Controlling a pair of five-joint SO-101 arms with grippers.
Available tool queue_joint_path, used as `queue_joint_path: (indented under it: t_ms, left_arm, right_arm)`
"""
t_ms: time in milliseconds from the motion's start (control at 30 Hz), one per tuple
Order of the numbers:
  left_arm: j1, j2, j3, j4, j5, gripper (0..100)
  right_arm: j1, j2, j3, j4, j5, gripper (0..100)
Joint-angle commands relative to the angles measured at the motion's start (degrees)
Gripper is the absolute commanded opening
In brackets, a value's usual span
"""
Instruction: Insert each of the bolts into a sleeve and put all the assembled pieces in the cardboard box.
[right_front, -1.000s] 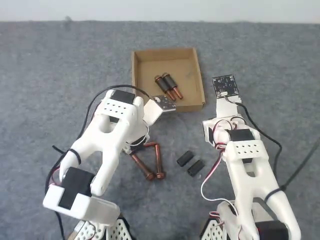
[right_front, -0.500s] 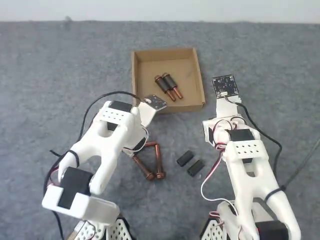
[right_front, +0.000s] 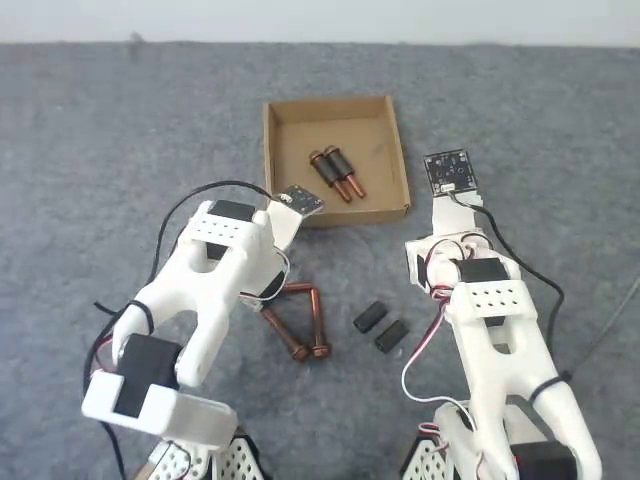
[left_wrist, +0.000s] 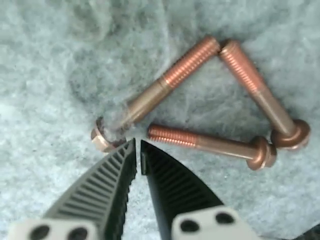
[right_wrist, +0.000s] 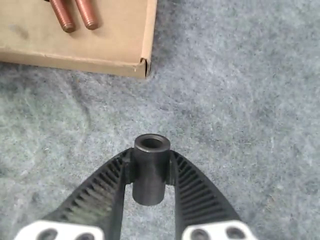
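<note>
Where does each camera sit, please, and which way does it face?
High view: fixed above the table, looking down on the cardboard box, bolts and both arms.
Left wrist view: on that wrist, facing the bolts past the left gripper.
Right wrist view: on that wrist, facing the box corner past the right gripper holding a sleeve.
Shared: the box, in high and right wrist views.

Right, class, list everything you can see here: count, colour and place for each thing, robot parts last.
cardboard box: one, brown, beyond the arms
assembled pieces: two, copper bolts in black sleeves, side by side in the box
loose bolts: three, copper, in a triangle on the carpet
loose sleeves: two, black, on the carpet between the arms
held sleeve: one, black, upright
carpet: grey, under everything
left gripper: black fingers, shut, empty, beside a bolt head
right gripper: black fingers, clamping the held sleeve
</note>
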Motion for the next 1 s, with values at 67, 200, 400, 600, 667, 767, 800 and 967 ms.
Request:
queue_joint_path:
  t_ms: [67,200,400,600,667,767,800,967]
  left_arm:
    - [-0.5,-0.4,-2.0,-0.4,1.8,1]
    - [-0.5,-0.4,-4.0,0.9,3.8,1]
    - [-0.5,-0.4,-7.8,5.3,4.5,1]
    - [-0.4,4.4,-9.3,5.5,7.9,1]
    - [-0.5,4.3,-10.5,6.3,8.7,1]
    - [-0.2,-1.4,-11.6,7.9,8.9,1]
    - [-0.1,-4.1,-11.7,8.5,8.8,1]
    - [1.4,-9.2,-10.7,11.5,8.8,1]
  right_arm:
    - [0.4,-2.6,0.2,-1.2,1.1,0.7]
    - [0.4,-2.6,0.2,-1.2,1.1,0.7]
    - [0.6,-2.6,0.3,-1.1,1.1,0.7]
    - [0.6,-2.6,0.3,-1.1,1.1,0.7]
    - [0.6,-2.6,0.3,-1.1,1.1,0.7]
    - [0.6,-2.6,0.3,-1.1,1.1,0.7]
    - [0.6,-2.6,0.3,-1.1,1.1,0.7]
    - [0.6,-2.6,0.3,-1.1,1.1,0.7]
